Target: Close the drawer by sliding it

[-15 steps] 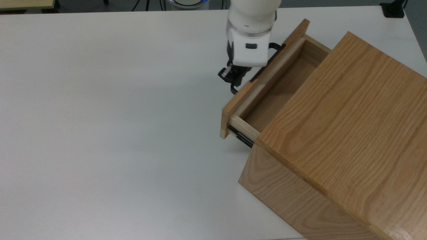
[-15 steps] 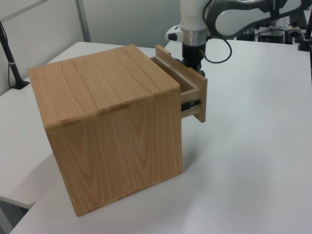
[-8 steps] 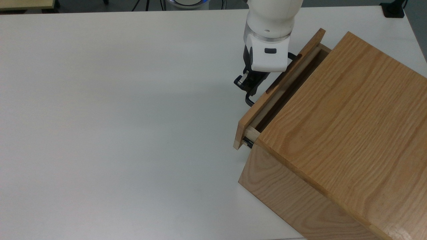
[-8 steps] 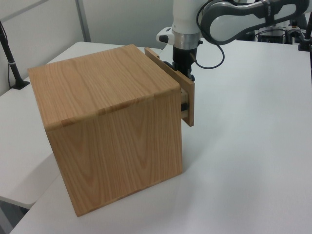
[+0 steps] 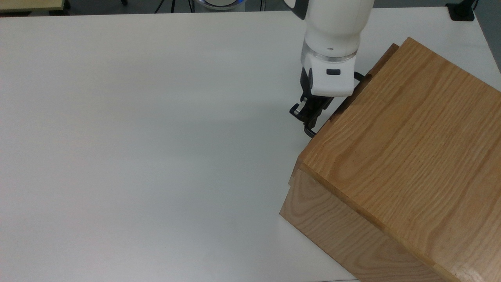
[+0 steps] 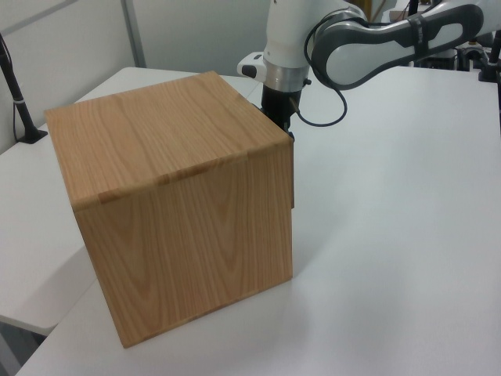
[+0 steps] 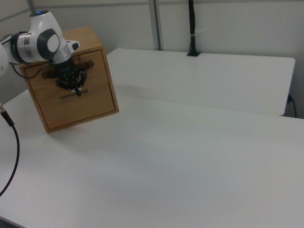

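The drawer [image 7: 93, 72] sits pushed into the large oak casing [image 5: 407, 129], its flat oak front still standing slightly out from the casing's face. In the top view a thin strip of the drawer front [image 5: 388, 54] shows past the casing's top edge, and the black handle [image 5: 309, 131] sticks out beside it. My gripper [image 5: 311, 111] hangs at the middle of that handle, right against the drawer front. From the left view's angle the gripper [image 6: 280, 119] is tucked against the casing's [image 6: 172, 157] far upper corner. The drawer's inside and rails are hidden.
The casing stands on a wide white table [image 5: 137, 137], near the top view's right edge. A second white table [image 7: 204, 76] with a black pole [image 7: 192, 28] lies behind in the right view. A black cable [image 7: 12, 142] hangs at the right view's left.
The drawer has slid from well open to almost fully inside the casing. My gripper moved with its handle toward the casing, to the top view's right and downward.
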You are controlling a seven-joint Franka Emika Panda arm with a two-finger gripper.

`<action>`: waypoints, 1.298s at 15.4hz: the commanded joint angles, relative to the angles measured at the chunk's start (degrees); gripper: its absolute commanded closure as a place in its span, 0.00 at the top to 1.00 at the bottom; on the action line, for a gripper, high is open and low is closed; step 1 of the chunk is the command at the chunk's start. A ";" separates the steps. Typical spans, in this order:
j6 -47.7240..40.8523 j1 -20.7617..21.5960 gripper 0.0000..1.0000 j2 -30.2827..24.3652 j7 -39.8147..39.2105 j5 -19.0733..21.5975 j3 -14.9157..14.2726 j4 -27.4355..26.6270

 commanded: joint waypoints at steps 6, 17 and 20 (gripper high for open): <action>0.05 0.21 0.00 -4.52 1.73 -1.03 -0.28 -1.25; -25.80 -20.88 1.00 -25.46 18.13 0.03 6.40 -14.71; -25.10 -24.13 1.00 -25.29 26.58 -0.50 5.96 -14.98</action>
